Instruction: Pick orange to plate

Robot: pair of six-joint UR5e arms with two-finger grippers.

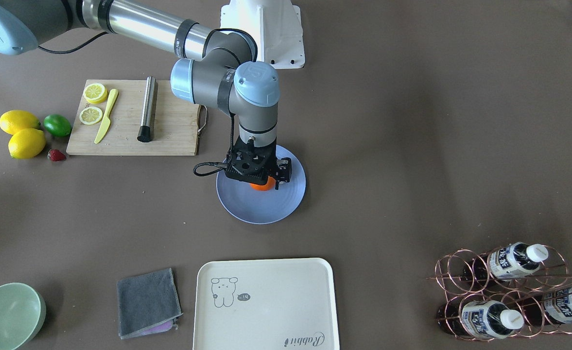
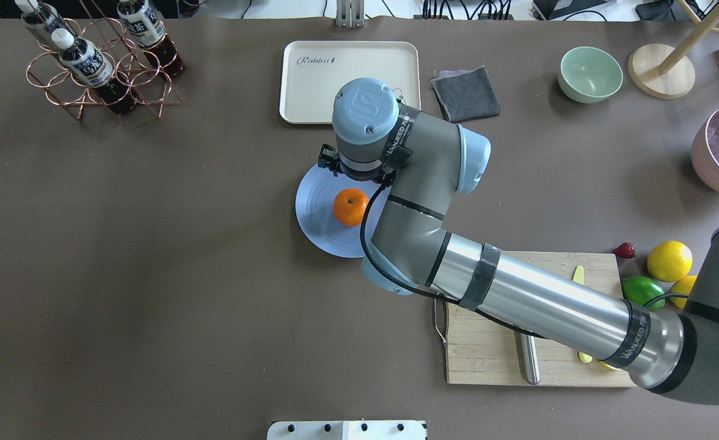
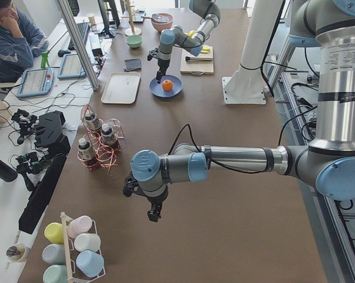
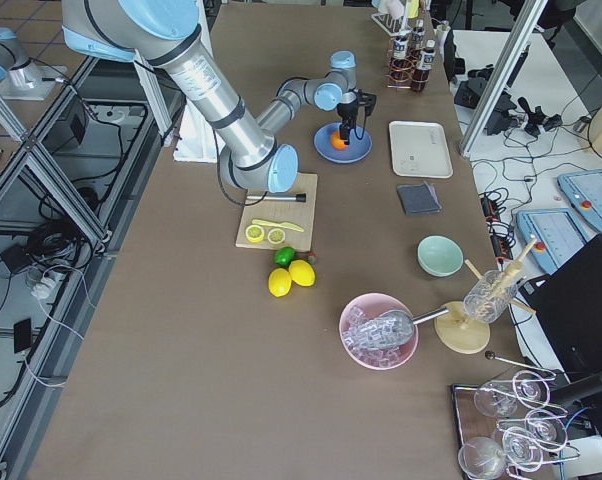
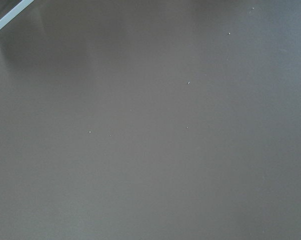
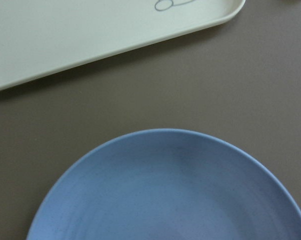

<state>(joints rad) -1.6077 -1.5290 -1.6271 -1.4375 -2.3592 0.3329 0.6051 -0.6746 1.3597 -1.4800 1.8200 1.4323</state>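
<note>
The bright orange (image 2: 350, 206) rests on the round light-blue plate (image 2: 319, 227), a little toward the robot's side of its middle. My right gripper (image 1: 255, 171) hangs straight down just over the plate, and from the front its body covers most of the orange (image 1: 263, 185). Both side views show its fingers beside the fruit, not around it, so it holds nothing. The right wrist view shows the plate's far side and part of the cream tray. My left gripper (image 3: 154, 213) hovers over bare table far away; I cannot tell whether it is open or shut.
A cream tray (image 2: 350, 79) lies just beyond the plate, with a grey cloth (image 2: 466, 93) and a green bowl (image 2: 590, 73) further along. A cutting board (image 1: 132, 119) with a metal rod, two lemons (image 1: 23, 133), a lime and a bottle rack (image 1: 509, 291) also stand on the table.
</note>
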